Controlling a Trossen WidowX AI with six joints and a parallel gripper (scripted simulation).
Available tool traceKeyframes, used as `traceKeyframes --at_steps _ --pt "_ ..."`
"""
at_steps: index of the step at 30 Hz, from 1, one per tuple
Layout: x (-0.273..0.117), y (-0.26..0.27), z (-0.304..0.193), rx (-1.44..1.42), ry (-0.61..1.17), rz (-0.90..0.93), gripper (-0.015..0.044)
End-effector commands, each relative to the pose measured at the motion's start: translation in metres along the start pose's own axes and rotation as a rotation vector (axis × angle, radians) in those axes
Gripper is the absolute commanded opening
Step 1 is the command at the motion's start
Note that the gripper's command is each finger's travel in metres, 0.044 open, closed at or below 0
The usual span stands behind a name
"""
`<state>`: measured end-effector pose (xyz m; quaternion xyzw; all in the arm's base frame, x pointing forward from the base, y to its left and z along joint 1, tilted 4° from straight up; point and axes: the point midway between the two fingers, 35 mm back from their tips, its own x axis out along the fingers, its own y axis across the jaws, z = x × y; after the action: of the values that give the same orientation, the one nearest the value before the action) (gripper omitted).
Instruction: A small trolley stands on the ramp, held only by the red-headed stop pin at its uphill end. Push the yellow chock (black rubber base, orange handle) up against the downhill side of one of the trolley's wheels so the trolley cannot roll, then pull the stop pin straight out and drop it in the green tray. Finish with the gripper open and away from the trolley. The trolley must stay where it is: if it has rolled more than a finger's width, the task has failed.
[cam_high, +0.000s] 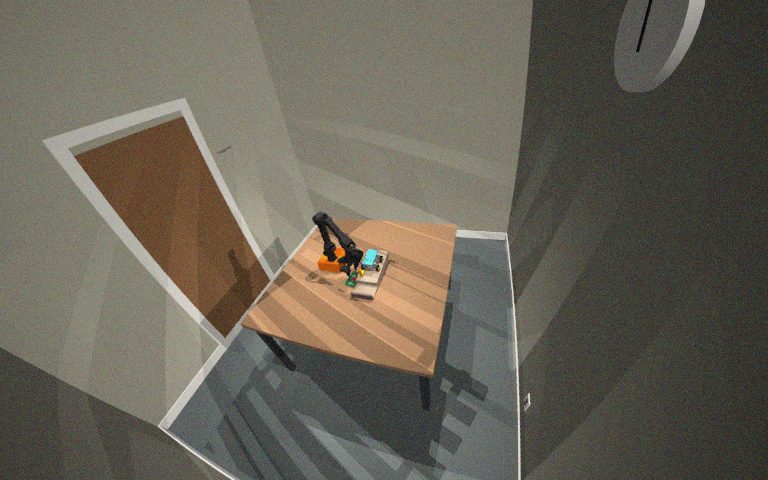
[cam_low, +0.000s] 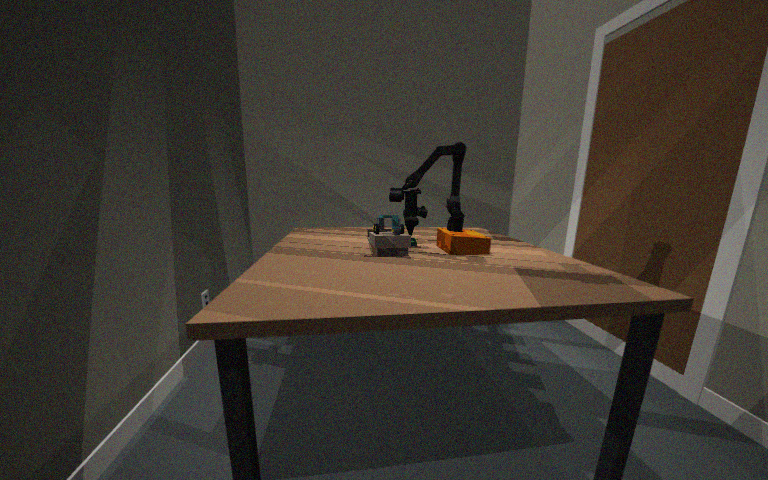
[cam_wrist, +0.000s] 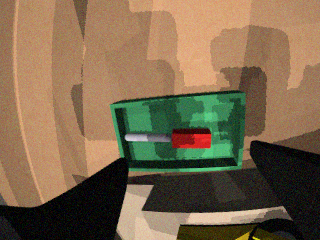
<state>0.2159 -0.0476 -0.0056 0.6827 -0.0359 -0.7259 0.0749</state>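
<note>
My gripper (cam_high: 352, 272) (cam_low: 411, 233) (cam_wrist: 190, 156) is open, its fingers wide apart and empty above the green tray (cam_high: 349, 282) (cam_low: 414, 242) (cam_wrist: 227, 109). The stop pin (cam_wrist: 191, 138) lies on its side in the tray, red head to the right and grey shaft to the left in the wrist view. The cyan trolley (cam_high: 370, 258) (cam_low: 389, 220) stands on the upper part of the ramp (cam_high: 362, 294) (cam_low: 390, 243). The yellow chock (cam_high: 361, 272) is on the ramp on the trolley's downhill side. Whether it touches a wheel is too small to tell.
An orange block (cam_high: 330, 263) (cam_low: 464, 242) sits at the arm's base. The ramp lies right beside the tray. A yellow part (cam_wrist: 200, 232) and a black curved part show at the bottom of the wrist view, close to the right finger.
</note>
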Motion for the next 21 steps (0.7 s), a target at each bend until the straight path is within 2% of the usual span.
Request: traceKeyframes --at_steps 1,15,21 --pt "-0.014 0.003 -0.001 0.005 0.011 0.003 0.044" --pt "-0.056 0.01 -0.002 0.005 0.012 0.003 0.044" --pt "-0.053 0.009 -0.001 0.001 0.007 0.001 0.044"
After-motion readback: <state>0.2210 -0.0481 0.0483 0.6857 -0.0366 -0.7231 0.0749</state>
